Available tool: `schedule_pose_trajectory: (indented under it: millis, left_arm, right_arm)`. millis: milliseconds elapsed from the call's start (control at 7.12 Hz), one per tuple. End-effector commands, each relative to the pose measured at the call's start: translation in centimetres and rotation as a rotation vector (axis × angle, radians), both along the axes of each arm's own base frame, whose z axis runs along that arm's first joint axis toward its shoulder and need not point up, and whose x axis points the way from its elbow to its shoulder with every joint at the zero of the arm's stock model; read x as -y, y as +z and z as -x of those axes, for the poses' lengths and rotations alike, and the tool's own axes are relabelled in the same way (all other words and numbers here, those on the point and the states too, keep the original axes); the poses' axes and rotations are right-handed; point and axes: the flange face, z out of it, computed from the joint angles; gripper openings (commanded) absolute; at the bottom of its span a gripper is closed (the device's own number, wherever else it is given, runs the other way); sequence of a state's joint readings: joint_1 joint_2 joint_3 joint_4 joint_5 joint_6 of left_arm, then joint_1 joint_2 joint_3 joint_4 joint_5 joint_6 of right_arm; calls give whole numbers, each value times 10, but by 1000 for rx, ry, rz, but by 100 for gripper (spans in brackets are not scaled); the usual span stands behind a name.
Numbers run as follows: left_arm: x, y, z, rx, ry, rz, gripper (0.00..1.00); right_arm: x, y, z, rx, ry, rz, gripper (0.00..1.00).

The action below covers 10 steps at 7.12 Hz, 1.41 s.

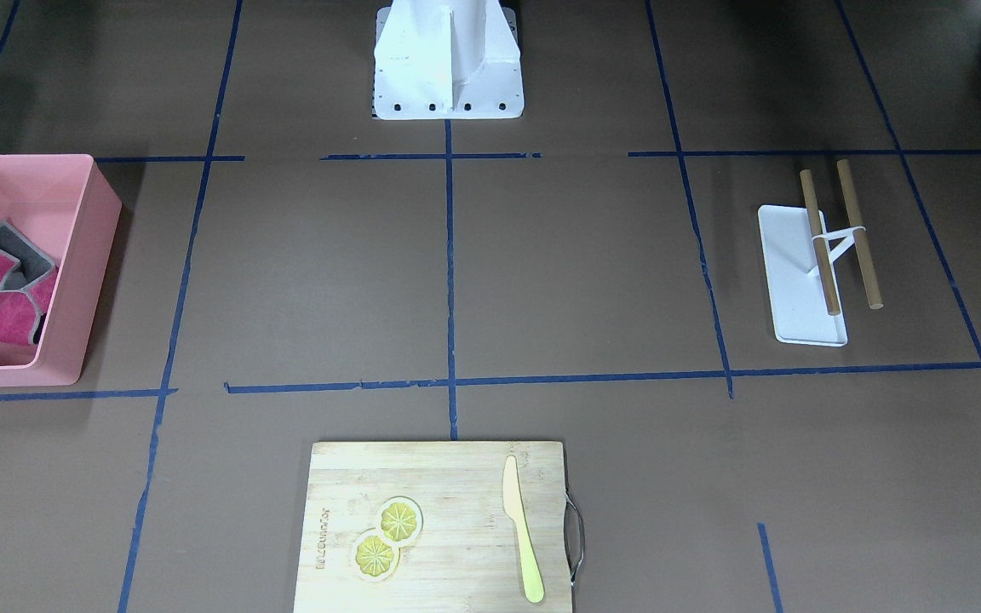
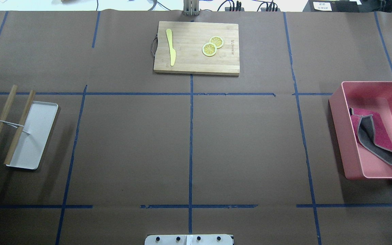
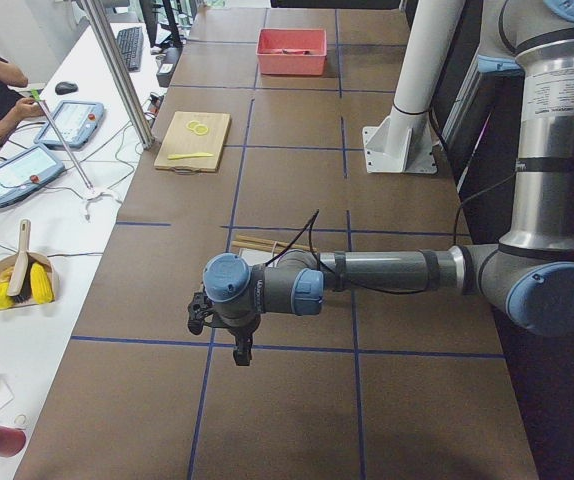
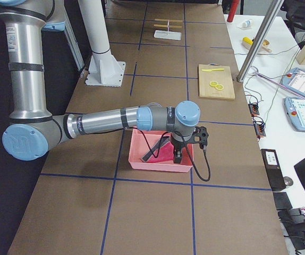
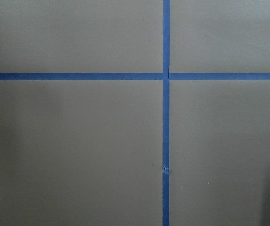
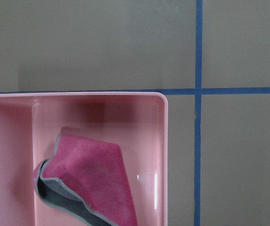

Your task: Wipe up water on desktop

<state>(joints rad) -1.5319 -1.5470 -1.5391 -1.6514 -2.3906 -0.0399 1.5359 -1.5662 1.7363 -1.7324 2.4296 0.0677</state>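
In the front-facing view you see the matte dark-brown desktop crossed by blue tape lines (image 1: 576, 272), with a pink rectangular plastic bin (image 1: 73, 281) at the view's left end, by the robot's right, holding a crumpled magenta-and-grey cloth (image 1: 9, 285); no water is discernible. From overhead, the cloth's long axis runs diagonally inside the bin, and a light bamboo cutting board (image 2: 196, 47) sits at the far edge's middle while a small white rectangular tray with two wooden rods (image 2: 34, 136) lies at the left end. In the left side view, the left gripper (image 3: 222, 325) hangs over the left end, well apart from the bin; you cannot tell how its fingers stand. In the right side view, the right gripper (image 4: 187, 143) hovers above the bin, so that arm is clearly nearer; finger state cannot be told there either. The right wrist view shows the cloth below and left of centre, so your reach should probably go down and that way.
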Motion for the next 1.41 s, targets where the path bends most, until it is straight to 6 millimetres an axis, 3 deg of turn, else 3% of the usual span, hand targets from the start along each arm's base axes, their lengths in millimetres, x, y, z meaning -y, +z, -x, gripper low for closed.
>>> schedule_pose_trajectory:
  millis: [0,281,422,1265]
  left_arm:
    - [1,-1,0,-1,0,-7,100]
    - [2,-5,0,2,-1,-13,100]
    - [1,-4,0,0,-1,-11,100]
    - [2,-2,-1,-1,-1,-6,100]
  right_arm:
    - [-22,36,-21,-2,37,35,100]
    - [-34,70,-30,-10,57,-5,100]
    - [-36,76,-32,-24,65,-46,100]
    - [-33,73,-40,-21,86,-46,100]
